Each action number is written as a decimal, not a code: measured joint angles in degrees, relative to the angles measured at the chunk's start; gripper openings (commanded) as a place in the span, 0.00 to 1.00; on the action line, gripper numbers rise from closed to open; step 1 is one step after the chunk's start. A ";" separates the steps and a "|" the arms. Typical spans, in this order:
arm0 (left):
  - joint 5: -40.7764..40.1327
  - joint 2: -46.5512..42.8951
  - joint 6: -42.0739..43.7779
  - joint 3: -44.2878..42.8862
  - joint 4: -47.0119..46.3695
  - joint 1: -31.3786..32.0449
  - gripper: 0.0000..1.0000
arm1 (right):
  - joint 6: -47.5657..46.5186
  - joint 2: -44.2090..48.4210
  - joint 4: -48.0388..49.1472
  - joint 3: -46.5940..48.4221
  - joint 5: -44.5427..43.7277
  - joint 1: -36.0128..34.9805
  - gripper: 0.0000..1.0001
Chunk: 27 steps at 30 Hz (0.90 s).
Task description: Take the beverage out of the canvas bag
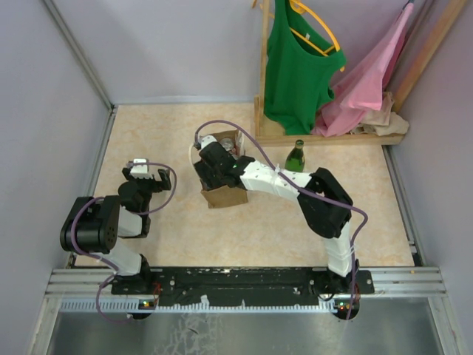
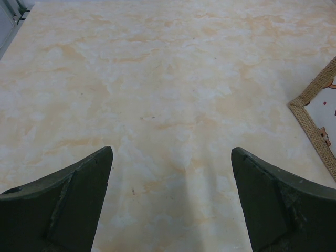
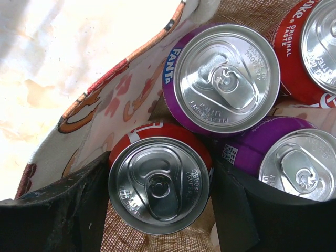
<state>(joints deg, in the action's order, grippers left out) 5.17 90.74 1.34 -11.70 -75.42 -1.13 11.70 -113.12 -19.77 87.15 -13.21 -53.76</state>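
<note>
While the overhead view takes in both arms whole, only the wrist cameras show what sits at the fingertips. The left arm is folded back over its base, and the left claw (image 1: 148, 171) points out across the table (image 1: 140, 118). Its own camera shows the fingers wide apart over bare marbled tabletop, with a corner of the canvas bag (image 2: 315, 118) off to the claw's right.

The right arm bends at the elbow and reaches leftward, and the right claw (image 1: 211, 159) dips into the open top of the bag, hiding most of its contents from above. The right wrist camera shows four upright cans inside. A red can (image 3: 157, 189) stands between the two fingers, which sit close against its sides, though I cannot tell whether they press it. A purple Fanta can (image 3: 226, 73) stands just beyond the claw, a second purple can (image 3: 294, 163) beside its right finger, and another red can (image 3: 310, 42) farther right. Only the overhead view shows a green bottle (image 1: 295, 157) standing on the table right of the claw, outside the bag.
</note>
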 measured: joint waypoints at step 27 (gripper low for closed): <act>0.00 0.02 0.00 0.00 0.00 0.00 1.00 | -10.49 23.78 0.44 -0.35 -5.90 -1.51 0.00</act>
<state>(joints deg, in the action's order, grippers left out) 5.17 90.76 1.34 -11.70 -75.42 -1.13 1.21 -89.34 -19.33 86.80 -19.11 -55.27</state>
